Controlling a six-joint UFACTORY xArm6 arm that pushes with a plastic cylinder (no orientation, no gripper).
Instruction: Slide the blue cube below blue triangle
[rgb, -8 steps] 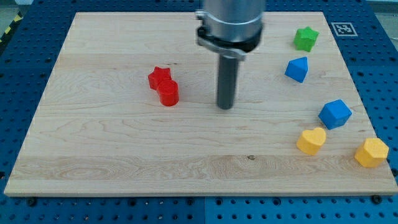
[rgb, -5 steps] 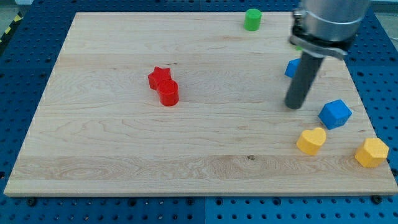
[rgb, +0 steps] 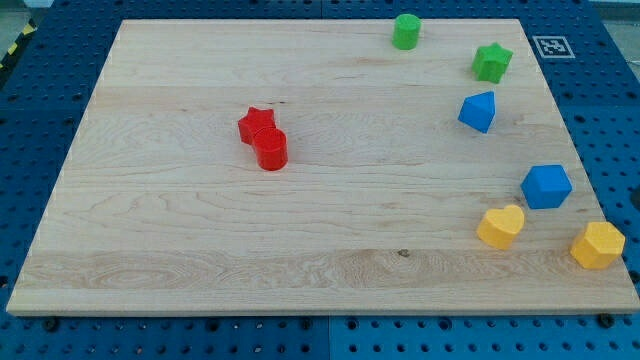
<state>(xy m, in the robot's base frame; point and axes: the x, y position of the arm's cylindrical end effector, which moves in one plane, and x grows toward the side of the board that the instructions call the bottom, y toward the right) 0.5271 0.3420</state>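
The blue cube (rgb: 546, 186) sits near the board's right edge, below and to the right of the blue triangle (rgb: 478, 111). The two blue blocks are apart, with bare wood between them. My tip and the rod do not show in the camera view.
A green star (rgb: 491, 62) and a green cylinder (rgb: 405, 31) lie at the top right. A yellow heart (rgb: 500, 226) and a yellow hexagon (rgb: 597, 245) lie at the bottom right, just below the blue cube. A red star (rgb: 256, 124) touches a red cylinder (rgb: 271, 150) left of centre.
The rod swept from the board's middle to the right and has left the view. The blue cube has shifted slightly right and down.
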